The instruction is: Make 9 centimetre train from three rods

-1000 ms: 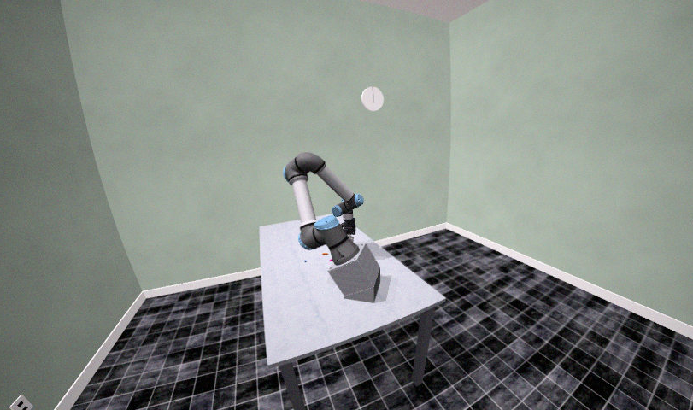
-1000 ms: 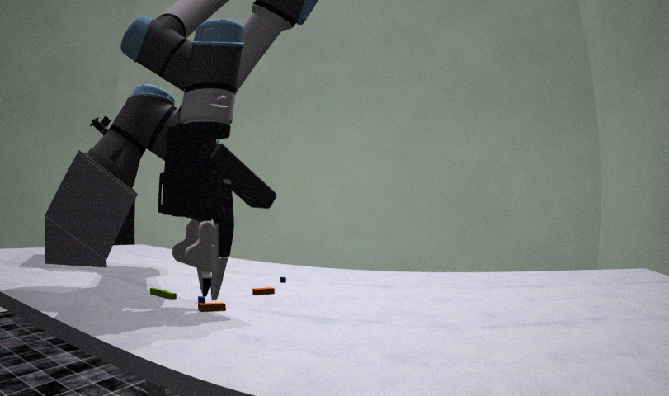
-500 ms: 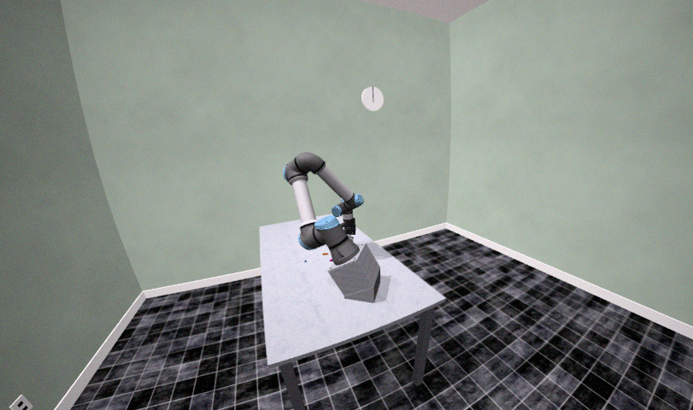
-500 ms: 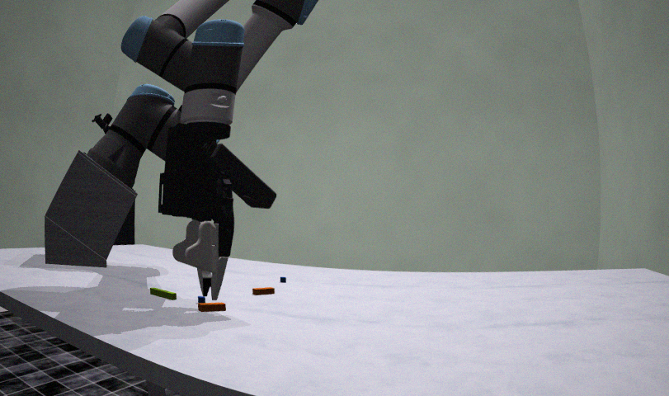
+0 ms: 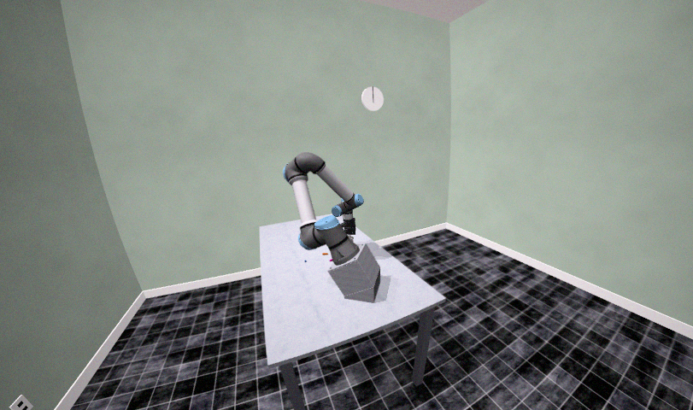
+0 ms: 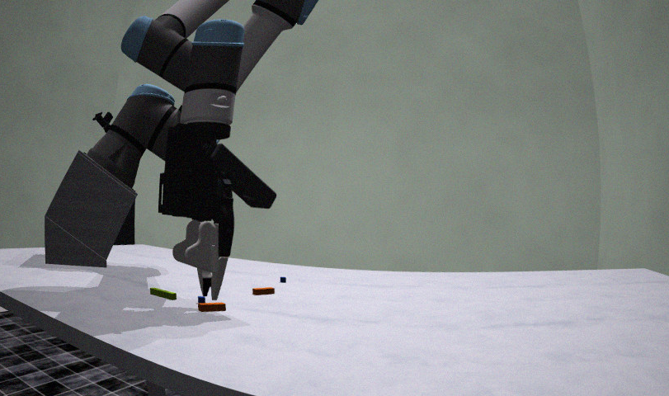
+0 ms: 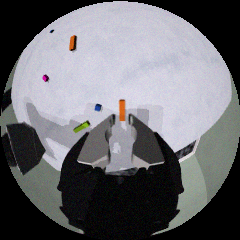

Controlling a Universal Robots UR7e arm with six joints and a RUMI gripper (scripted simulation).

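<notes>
My gripper (image 6: pixel 210 296) (image 7: pixel 121 114) is open with a narrow gap and nothing held. Its fingertips are just above the table, close to one end of an orange rod (image 6: pixel 211 307) (image 7: pixel 122 109), which lies flat and points away in the wrist view. A blue rod (image 6: pixel 201 299) (image 7: pixel 98 107) and a lime rod (image 6: pixel 162 293) (image 7: pixel 81 126) lie left of it. A second orange rod (image 5: pixel 325 254) (image 6: pixel 263 290) (image 7: pixel 73 43) lies farther off, with another blue rod (image 5: pixel 305 260) (image 6: pixel 282 280) (image 7: pixel 51 31) beyond it. A magenta rod (image 5: pixel 331 260) (image 7: pixel 45 78) is not visible in the exterior view. No rods touch.
The rods lie on the pale table (image 5: pixel 298 314) (image 6: pixel 426 333) (image 7: pixel 165 45). The arm's grey base block (image 5: pixel 357 277) (image 6: pixel 82 215) stands on it, behind the lime rod in the exterior view. The table's near-left edge (image 6: pixel 82 337) drops to the tiled floor.
</notes>
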